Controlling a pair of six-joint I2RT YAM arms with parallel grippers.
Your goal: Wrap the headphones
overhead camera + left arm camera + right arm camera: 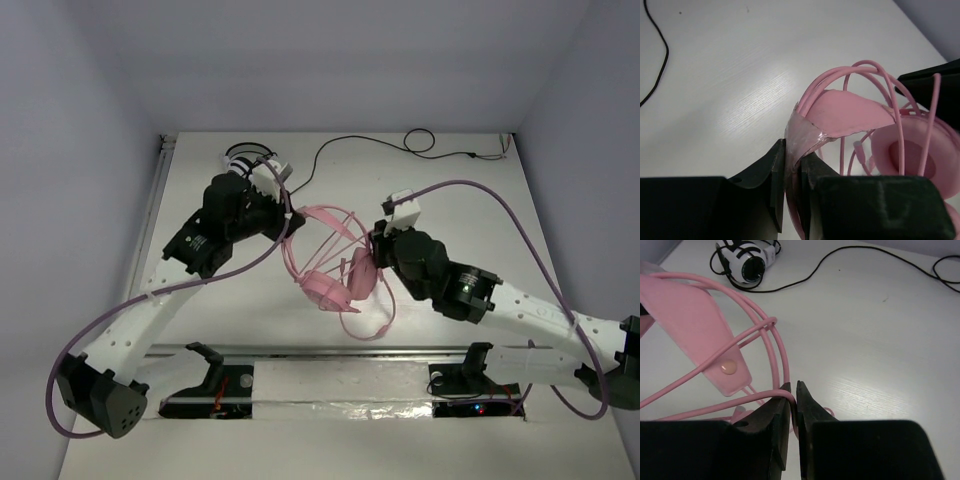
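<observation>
The pink headphones (325,268) are held up at the table's middle, earcups (322,290) low, with several loops of thin pink cable (345,232) round the headband (322,215). My left gripper (291,218) is shut on the headband's end (802,135); an earcup (912,155) shows at the right. My right gripper (378,243) is shut on the cable (765,396), which bends down between its jaws; the headband (695,325) and cable loops (772,340) lie before it.
Smaller black-and-white headphones (250,160) sit at the back left, also in the right wrist view (747,260). Their black cable (380,145) runs along the back to the right. A purple arm cable (500,200) arcs over the right side.
</observation>
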